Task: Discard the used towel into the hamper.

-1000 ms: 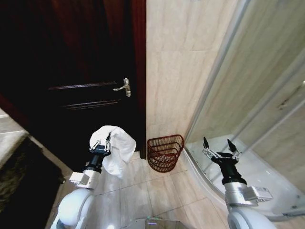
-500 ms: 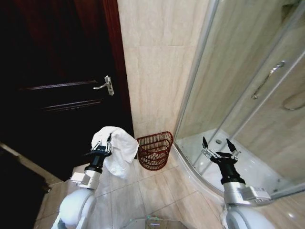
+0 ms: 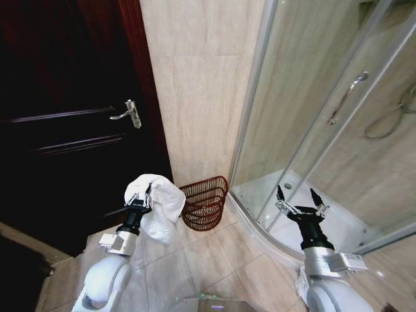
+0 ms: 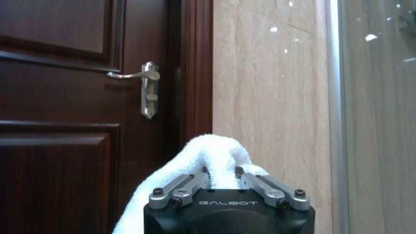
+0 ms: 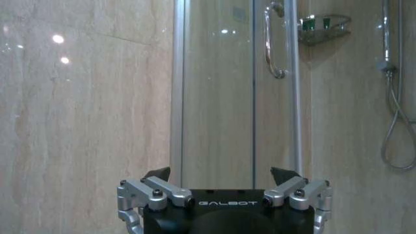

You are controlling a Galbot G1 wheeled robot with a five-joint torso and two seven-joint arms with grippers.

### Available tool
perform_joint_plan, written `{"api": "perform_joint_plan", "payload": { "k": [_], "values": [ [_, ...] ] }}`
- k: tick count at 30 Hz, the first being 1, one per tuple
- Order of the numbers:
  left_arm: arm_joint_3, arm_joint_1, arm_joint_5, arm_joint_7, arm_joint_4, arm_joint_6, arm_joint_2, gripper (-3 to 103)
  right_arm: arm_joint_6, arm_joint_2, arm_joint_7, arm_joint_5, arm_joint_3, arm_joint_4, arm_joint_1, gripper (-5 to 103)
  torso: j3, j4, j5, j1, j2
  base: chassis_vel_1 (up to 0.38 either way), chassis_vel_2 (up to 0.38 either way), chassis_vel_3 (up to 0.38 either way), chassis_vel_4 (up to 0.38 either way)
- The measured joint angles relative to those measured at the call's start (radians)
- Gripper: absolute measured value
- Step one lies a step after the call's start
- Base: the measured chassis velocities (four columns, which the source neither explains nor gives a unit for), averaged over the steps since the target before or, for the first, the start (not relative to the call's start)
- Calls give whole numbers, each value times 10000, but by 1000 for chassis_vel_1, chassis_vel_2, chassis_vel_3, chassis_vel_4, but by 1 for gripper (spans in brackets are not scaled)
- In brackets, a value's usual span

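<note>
A white towel (image 3: 158, 203) hangs bunched from my left gripper (image 3: 140, 197), which is shut on it above the tiled floor. In the left wrist view the towel (image 4: 211, 156) bulges up between the closed fingers (image 4: 185, 187). The hamper (image 3: 205, 203), a dark reddish-brown wire basket, stands on the floor against the beige wall, just right of the towel and lower. My right gripper (image 3: 298, 197) is held up in front of the shower base, open with nothing in it; the right wrist view shows its fingers (image 5: 156, 187) spread apart.
A dark wooden door (image 3: 65, 130) with a silver lever handle (image 3: 127, 112) fills the left. A glass shower enclosure (image 3: 325, 123) with a curved raised sill (image 3: 250, 224) stands on the right. Beige floor tiles (image 3: 214, 260) lie between me and the hamper.
The whole view has shifted: door, hamper and shower have slid leftward in the picture as the camera turned right. Both arms keep their poses, and the towel stays gripped.
</note>
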Motion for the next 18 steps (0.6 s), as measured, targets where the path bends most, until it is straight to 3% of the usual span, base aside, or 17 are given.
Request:
{"api": "perform_joint_plan", "payload": {
  "k": [18],
  "values": [
    [98,-499,-116,342,1421,-1280,-123,11,349,302,86,-557,-8,94,-33,100,-430,0,0,-317,-752,0,0,0,0]
  ]
}}
